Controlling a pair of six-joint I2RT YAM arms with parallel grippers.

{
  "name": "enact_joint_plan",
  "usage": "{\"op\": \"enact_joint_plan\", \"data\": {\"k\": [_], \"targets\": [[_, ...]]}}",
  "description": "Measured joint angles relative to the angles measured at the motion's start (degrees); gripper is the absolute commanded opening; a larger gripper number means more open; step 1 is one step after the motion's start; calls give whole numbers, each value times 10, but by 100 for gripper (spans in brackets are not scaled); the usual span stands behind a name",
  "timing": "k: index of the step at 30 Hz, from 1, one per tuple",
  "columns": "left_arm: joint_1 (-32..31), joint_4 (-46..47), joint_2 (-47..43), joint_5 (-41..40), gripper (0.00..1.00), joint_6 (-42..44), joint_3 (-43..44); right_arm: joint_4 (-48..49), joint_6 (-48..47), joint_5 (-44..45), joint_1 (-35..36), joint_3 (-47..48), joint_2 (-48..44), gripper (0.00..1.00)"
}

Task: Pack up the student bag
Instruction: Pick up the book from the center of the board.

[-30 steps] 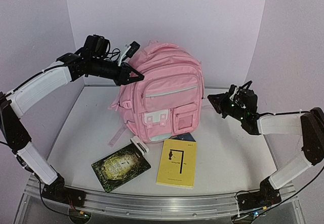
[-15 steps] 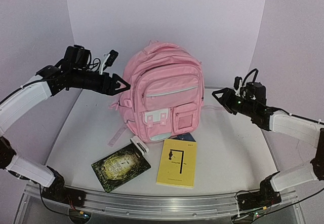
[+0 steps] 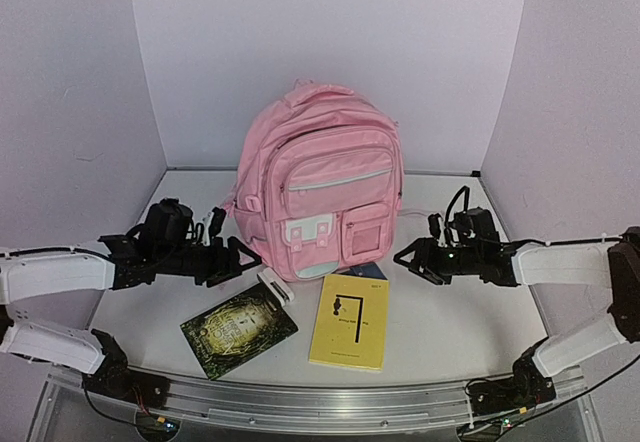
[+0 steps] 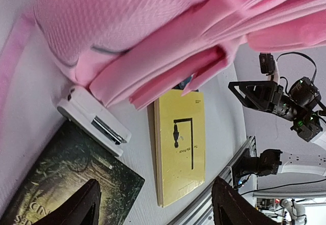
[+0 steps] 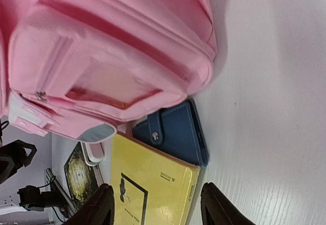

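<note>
The pink student bag (image 3: 320,177) stands upright at the middle of the table, front pockets facing me; it also shows in the upper part of the left wrist view (image 4: 153,36) and the right wrist view (image 5: 102,52). In front of it lie a yellow book (image 3: 350,322), a dark green book (image 3: 238,330), a white case (image 3: 276,288) and a blue wallet (image 5: 175,133) tucked at the bag's base. My left gripper (image 3: 238,258) is open and empty just left of the bag. My right gripper (image 3: 407,259) is open and empty just right of it.
White walls close in the table on three sides. A metal rail (image 3: 320,407) runs along the near edge, with both arm bases on it.
</note>
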Motion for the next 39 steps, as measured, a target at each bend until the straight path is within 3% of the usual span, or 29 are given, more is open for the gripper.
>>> {"op": "enact_joint_plan", "data": {"k": [4, 10, 16, 24, 34, 39], "targets": [[-39, 104, 68, -3, 69, -73, -57, 24, 22, -41, 12, -40, 24, 57], [-77, 222, 155, -3, 61, -126, -69, 78, 39, -94, 21, -59, 99, 54], [-83, 287, 191, 1, 60, -149, -78, 172, 58, -140, 22, -68, 172, 51], [-83, 296, 188, 0, 60, -152, -81, 308, 79, -178, 22, -82, 235, 42], [-83, 257, 144, -2, 64, -135, -83, 422, 135, -191, 22, -101, 278, 3], [-83, 206, 92, -6, 69, -101, -82, 421, 158, -186, 23, -125, 234, 0]]}}
